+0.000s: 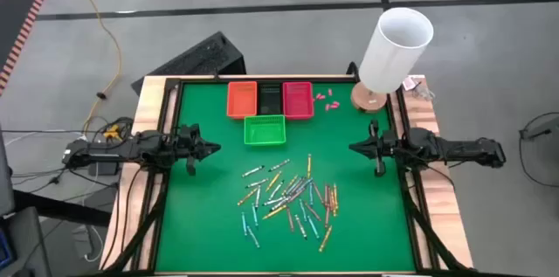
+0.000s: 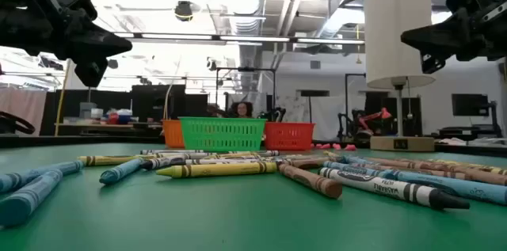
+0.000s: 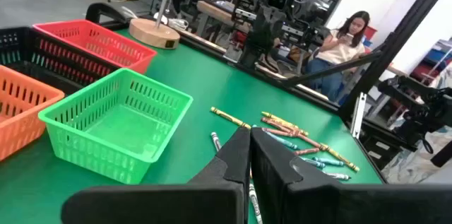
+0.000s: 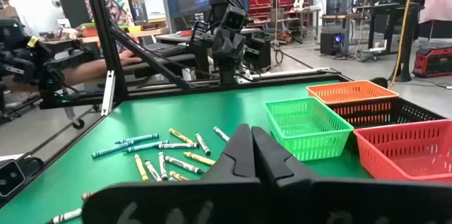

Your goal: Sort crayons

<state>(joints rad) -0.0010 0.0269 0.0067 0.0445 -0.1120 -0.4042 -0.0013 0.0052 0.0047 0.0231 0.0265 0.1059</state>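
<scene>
**Crayons loose on green mat, both grippers clenched empty**

The crayons (image 1: pixel 288 197), thin paper-wrapped sticks, lie scattered in a loose heap on the smooth green mat (image 1: pixel 201 216), near of four mesh plastic baskets: green (image 1: pixel 265 130), orange (image 1: pixel 242 100), black (image 1: pixel 270 98) and red (image 1: pixel 298 100). The left gripper (image 1: pixel 210 147) hovers at the left edge, fingers pressed together on nothing. The right gripper (image 1: pixel 358 147) mirrors it at the right edge. A white cylindrical lamp (image 1: pixel 396 48) stands on a round wooden base far right.

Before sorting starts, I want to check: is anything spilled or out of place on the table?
Nothing looks damaged. The crayons lie loose in a scattered pile on the green mat, none in the baskets. A few small pink bits lie apart beside the red basket.
</scene>
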